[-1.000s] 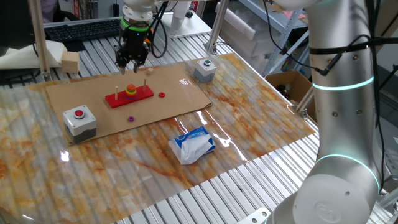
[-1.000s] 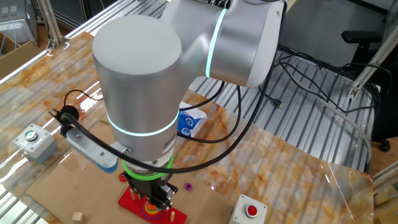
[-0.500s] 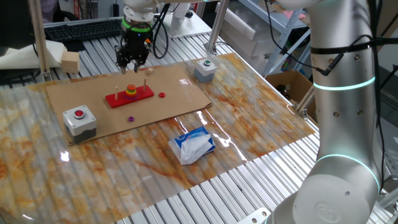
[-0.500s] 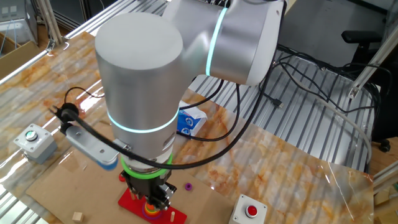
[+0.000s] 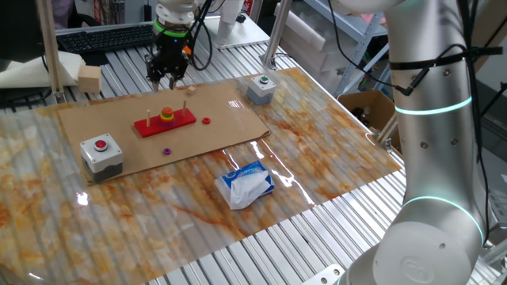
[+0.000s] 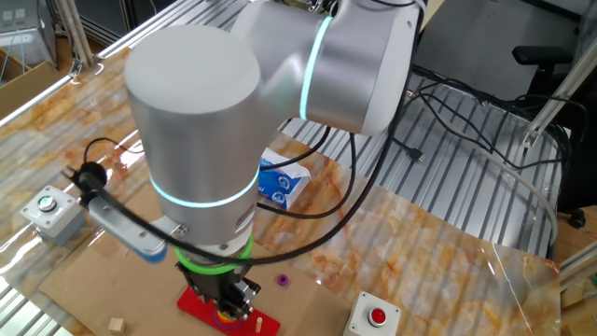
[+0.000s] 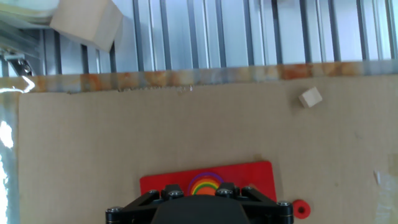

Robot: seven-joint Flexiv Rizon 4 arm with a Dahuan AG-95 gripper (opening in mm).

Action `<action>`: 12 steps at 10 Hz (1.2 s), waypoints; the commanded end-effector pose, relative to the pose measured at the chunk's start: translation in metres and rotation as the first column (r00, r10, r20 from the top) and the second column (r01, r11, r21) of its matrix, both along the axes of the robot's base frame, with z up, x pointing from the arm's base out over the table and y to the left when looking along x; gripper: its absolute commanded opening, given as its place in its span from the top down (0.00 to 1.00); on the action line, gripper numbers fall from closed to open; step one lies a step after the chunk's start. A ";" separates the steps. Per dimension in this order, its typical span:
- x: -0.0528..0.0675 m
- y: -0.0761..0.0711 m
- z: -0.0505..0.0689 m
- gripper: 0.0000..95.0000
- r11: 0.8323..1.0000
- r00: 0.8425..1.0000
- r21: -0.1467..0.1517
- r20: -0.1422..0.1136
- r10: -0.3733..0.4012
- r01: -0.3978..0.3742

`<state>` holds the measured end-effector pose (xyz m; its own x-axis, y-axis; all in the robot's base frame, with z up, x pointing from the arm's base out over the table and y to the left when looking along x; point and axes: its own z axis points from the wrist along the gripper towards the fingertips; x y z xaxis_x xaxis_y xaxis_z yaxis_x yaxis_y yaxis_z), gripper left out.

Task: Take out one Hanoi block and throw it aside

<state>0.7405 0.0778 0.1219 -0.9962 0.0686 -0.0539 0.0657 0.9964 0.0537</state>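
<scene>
The red pegged base (image 5: 164,123) lies on the cardboard sheet with a stack of coloured discs (image 5: 167,115) on its middle peg. The Hanoi block (image 5: 167,111), a tiny orange-red disc, sits on top of that stack. My gripper (image 5: 168,77) hangs above and slightly behind the stack, apart from it, with its fingers spread and nothing between them. In the hand view the base (image 7: 249,176) and the rainbow stack (image 7: 206,183) show just past the gripper body, which hides the stack's centre. In the other fixed view the gripper (image 6: 230,305) covers most of the stack.
A small dark red disc (image 5: 206,121) and a purple disc (image 5: 167,150) lie loose on the cardboard (image 5: 230,111). Two button boxes (image 5: 101,151) (image 5: 261,87), a tissue pack (image 5: 246,184), a small wooden cube (image 7: 310,97) and a larger wooden block (image 5: 89,77) stand around.
My gripper has drifted a little toward the far edge of the cardboard. The stack and the loose discs have not moved.
</scene>
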 end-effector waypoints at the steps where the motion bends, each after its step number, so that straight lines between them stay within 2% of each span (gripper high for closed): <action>1: -0.004 0.001 0.000 0.60 1.000 1.000 0.000 -0.001 -0.006 0.006; 5: -0.015 0.003 0.000 0.60 1.000 1.000 0.001 0.004 -0.024 0.024; 8: -0.017 0.002 -0.002 0.60 1.000 1.000 -0.002 0.003 -0.013 0.013; 12: -0.018 -0.008 -0.012 0.60 1.000 1.000 -0.004 0.005 0.014 -0.014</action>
<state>0.7226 0.0689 0.1085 -0.9969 0.0532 -0.0579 0.0503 0.9975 0.0503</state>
